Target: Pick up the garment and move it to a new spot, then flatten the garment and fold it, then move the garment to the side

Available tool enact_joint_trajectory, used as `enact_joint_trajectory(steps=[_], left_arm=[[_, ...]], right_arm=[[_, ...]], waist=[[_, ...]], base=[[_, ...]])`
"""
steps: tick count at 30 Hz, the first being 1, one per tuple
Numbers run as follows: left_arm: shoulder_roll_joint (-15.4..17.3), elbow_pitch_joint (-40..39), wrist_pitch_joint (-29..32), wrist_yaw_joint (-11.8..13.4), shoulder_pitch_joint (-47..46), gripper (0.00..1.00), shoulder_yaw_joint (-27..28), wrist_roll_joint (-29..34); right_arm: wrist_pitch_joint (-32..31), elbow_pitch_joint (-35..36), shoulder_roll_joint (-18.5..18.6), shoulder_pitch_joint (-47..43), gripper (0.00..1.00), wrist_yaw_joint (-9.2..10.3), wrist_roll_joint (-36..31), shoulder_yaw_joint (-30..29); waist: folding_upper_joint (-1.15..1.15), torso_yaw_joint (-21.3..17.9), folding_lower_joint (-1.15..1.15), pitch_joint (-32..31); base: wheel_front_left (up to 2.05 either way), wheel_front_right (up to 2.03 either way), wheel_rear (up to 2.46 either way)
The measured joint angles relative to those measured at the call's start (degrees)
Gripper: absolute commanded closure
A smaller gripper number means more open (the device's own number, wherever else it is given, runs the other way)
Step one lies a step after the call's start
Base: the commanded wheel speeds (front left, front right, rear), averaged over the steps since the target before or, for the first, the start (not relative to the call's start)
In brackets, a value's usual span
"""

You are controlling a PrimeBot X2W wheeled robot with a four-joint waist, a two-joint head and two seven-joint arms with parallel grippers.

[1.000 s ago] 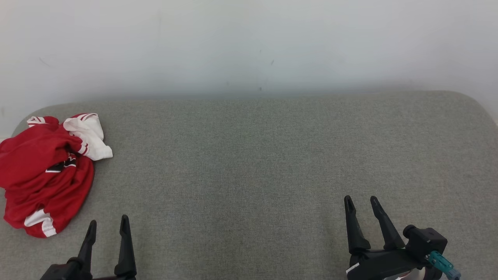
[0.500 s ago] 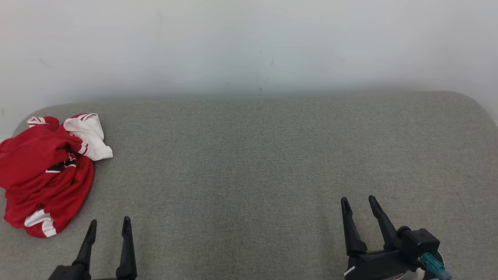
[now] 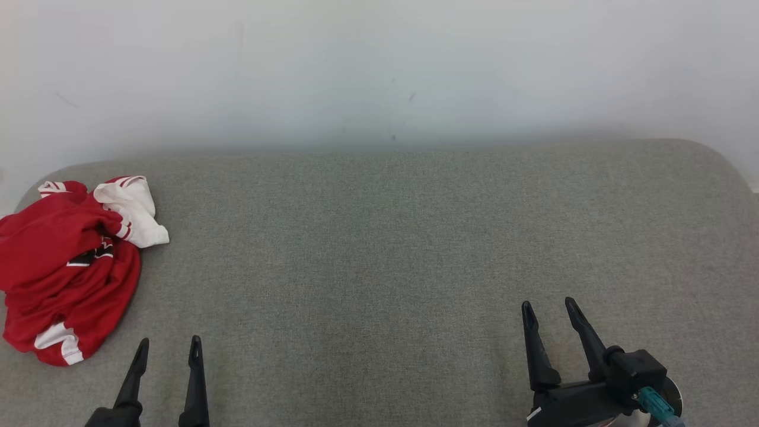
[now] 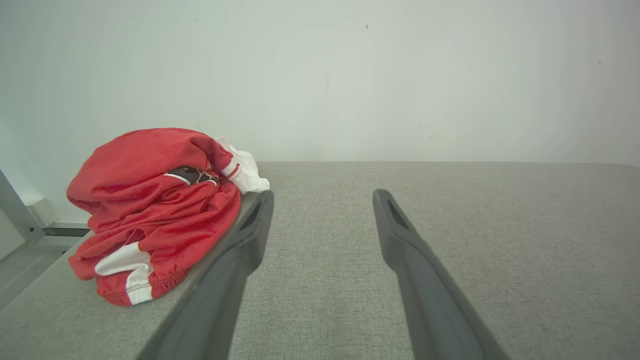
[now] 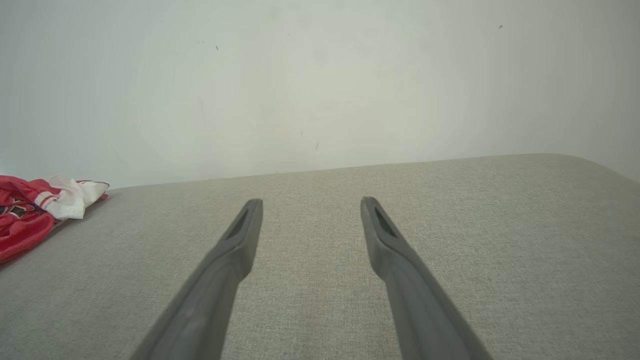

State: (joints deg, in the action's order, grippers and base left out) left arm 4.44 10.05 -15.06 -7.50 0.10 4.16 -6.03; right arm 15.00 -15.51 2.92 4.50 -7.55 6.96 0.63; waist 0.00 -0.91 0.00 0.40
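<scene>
Cloth in a heap is the whole matter: the crumpled red sports garment with white striped trim (image 3: 65,267) lies bunched at the far left end of the grey woven-fabric padded surface (image 3: 379,249). It is ahead of the left gripper (image 3: 169,341) and outward to its left, and well apart from the right gripper (image 3: 548,302), with a wide stretch of bare fabric between. Both pairs of long dark fingers point forward toward the plain pale wall (image 3: 379,71), low over the surface. Both sets of jaws are spread wide with nothing between them, which reads as a ready stance for a pick not yet begun. In the left wrist view the garment sits just to the left of the left finger's tip, its red hem and a white patch closest to that finger. Whether finger and cloth touch I cannot tell from there, though the head view suggests they are apart. The heap's place at the edge probably explains why the left arm is the nearer one, and the open middle ahead of the right jaws looks like the natural new spot. By this judgement the first step, lifting the garment, is the one in hand. A grasp calls for the left jaws to swing left and close on a raised fold, since bunched fabric that looks this slick may drag or partly unroll if only one layer is caught.
</scene>
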Motion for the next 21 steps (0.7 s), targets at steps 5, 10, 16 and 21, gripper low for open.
enact_joint_trajectory(steps=[5, 10, 16, 21], left_arm=[[0.07, 0.49, 0.01, -0.01, 0.00, 0.00, 0.03, -0.21], [0.11, 0.89, 0.00, -0.01, -0.02, 0.00, 0.05, -0.53], [0.16, 1.83, 0.01, -0.01, -0.03, 0.00, 0.11, -1.01], [0.25, 1.87, 0.01, -0.01, -0.04, 0.00, 0.14, -1.04]], right_arm=[[0.13, -0.20, 0.00, 0.04, 0.00, 0.00, 0.32, -0.14], [0.13, -0.47, 0.00, 0.10, 0.00, 0.00, 0.66, -0.19], [0.13, -0.96, 0.00, 0.13, 0.00, 0.00, 1.10, -0.15], [0.13, -1.31, 0.00, 0.13, 0.00, 0.00, 1.35, -0.11]], waist=[[0.00, -0.02, 0.00, -0.10], [0.00, 0.05, 0.00, -0.23], [0.00, 0.05, 0.00, -0.44], [0.00, 0.09, 0.00, -0.62]], base=[[0.00, 0.00, 0.00], [0.00, 0.00, 0.00], [0.00, 0.00, 0.00], [0.00, 0.00, 0.00]])
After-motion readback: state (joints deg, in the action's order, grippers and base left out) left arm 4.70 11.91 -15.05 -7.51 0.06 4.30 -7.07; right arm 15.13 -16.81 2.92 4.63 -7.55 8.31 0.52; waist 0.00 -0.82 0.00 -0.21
